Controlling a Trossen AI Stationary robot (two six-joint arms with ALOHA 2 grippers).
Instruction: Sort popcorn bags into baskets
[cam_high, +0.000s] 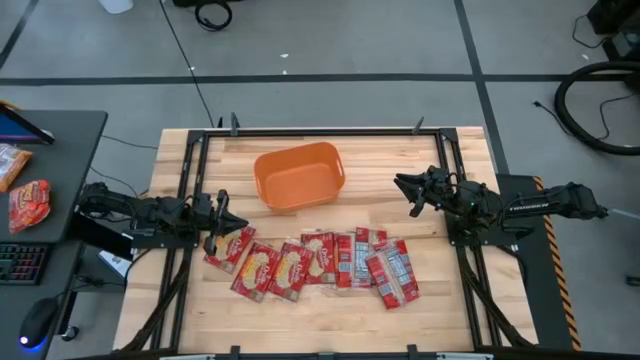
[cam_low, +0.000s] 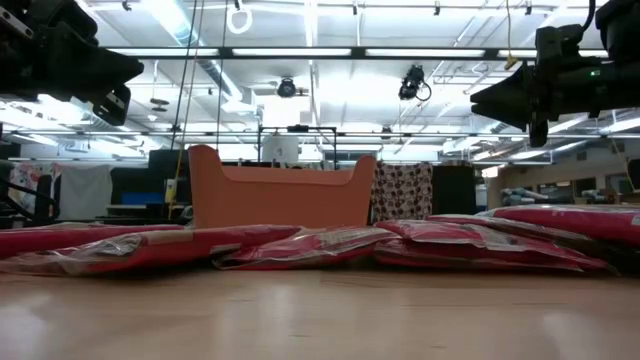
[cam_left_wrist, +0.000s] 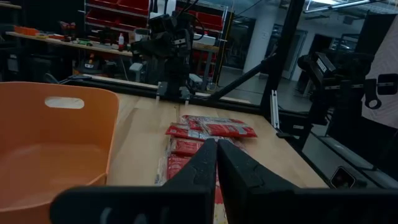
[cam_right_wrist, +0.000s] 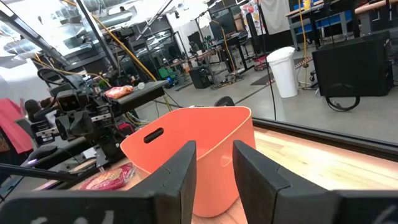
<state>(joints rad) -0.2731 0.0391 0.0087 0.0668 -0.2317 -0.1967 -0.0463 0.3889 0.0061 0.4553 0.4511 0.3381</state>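
Note:
The orange basket (cam_high: 299, 176) stands on the table at the far middle; it also shows in the low view (cam_low: 283, 198) and in both wrist views (cam_left_wrist: 56, 149) (cam_right_wrist: 199, 155). Several red popcorn bags (cam_high: 320, 262) lie flat in an overlapping row nearer the front edge, from left (cam_high: 228, 246) to right (cam_high: 396, 276), and they show in the low view (cam_low: 330, 245). My left gripper (cam_high: 226, 213) (cam_left_wrist: 216, 149) is shut and empty, above the table over the row's left end. My right gripper (cam_high: 406, 196) (cam_right_wrist: 214, 155) is open and empty, above the table to the right of the basket.
The dark frame rails (cam_high: 195, 170) run along the table's sides and far edge. A side desk at the left holds two orange-red snack packs (cam_high: 28, 204), a keyboard and a mouse. Bare wood (cam_high: 330, 320) lies between the bags and the front edge.

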